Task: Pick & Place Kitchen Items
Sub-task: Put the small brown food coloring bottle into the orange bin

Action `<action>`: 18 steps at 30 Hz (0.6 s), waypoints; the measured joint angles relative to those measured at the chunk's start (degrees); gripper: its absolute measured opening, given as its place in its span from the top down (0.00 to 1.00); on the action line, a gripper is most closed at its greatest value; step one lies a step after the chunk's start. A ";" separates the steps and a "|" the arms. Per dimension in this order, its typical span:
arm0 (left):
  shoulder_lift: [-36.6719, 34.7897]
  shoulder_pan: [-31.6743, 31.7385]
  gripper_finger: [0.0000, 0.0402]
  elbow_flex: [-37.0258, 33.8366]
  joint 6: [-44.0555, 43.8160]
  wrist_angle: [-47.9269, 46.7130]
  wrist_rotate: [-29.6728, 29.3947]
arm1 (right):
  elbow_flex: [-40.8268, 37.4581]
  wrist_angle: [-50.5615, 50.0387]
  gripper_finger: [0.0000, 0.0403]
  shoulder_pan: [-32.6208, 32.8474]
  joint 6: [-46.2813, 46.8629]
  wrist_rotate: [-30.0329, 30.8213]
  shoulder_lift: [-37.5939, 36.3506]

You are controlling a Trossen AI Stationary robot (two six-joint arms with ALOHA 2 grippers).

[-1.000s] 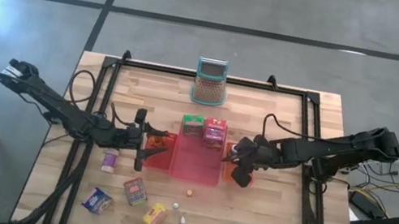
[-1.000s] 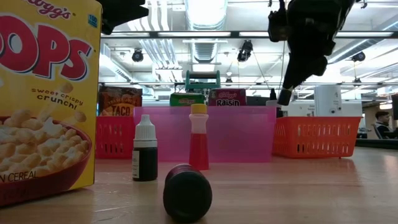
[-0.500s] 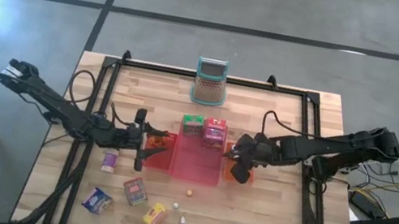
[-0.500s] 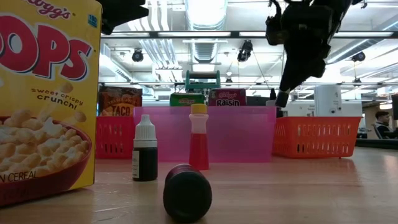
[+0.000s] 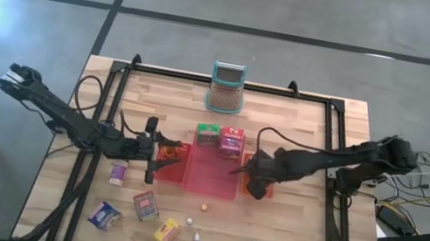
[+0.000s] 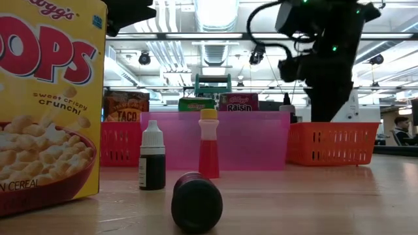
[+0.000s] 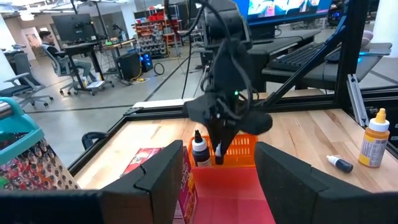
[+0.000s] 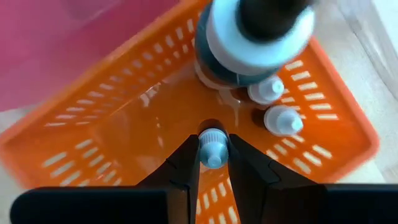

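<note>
My right gripper reaches down into the orange tray, shut on a tiny white-capped bottle. In the tray stand a larger dark-capped bottle and two small white-capped bottles. The left wrist view shows the right gripper from afar, inside the orange tray. My left gripper waits open over the red tray at the pink tray's left side. Boxes and small bottles stand near the table's front edge. My right gripper pinches the tiny bottle between its two fingers, just under its white cap, coming from above and pointing down. The bottle stands upright within the orange tray's walls. Whether its base touches the tray floor, I cannot tell.
A green box and a pink box sit inside the pink tray, at its back end. The teal-rimmed mesh holder stands at the far edge. In the low view a yellow cereal box, a black bottle, a red bottle and a lying dark bottle are close.
My right gripper has moved down and slightly toward the table's right, dropping from above the orange tray to behind its wall, and has tipped from slanting to pointing down.
</note>
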 joint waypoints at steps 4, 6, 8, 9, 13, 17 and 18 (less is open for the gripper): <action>0.00 0.00 0.49 0.00 -0.07 -0.03 0.00 | -0.04 -0.01 0.84 -1.50 -1.23 0.03 2.39; 0.00 0.02 0.49 0.00 -0.07 -0.03 0.00 | -0.08 0.09 0.84 -2.16 -1.74 0.12 2.48; 0.00 0.02 0.49 0.00 -0.05 -0.06 0.00 | -0.23 0.39 0.84 -2.49 -1.89 0.23 2.46; 0.00 0.02 0.49 0.00 -0.06 -0.07 0.00 | -0.24 0.40 0.84 -2.52 -1.92 0.34 2.37; 0.00 0.02 0.49 0.00 -0.05 -0.05 0.00 | -0.35 0.81 0.84 -2.64 -2.19 1.72 2.00; 0.00 0.02 0.49 0.00 -0.28 -0.03 0.00 | -0.39 0.81 0.84 -2.70 -2.41 1.77 2.39; 0.00 0.02 0.49 0.00 -0.31 -0.05 0.00 | -0.47 0.91 0.84 -2.70 -2.56 1.94 2.43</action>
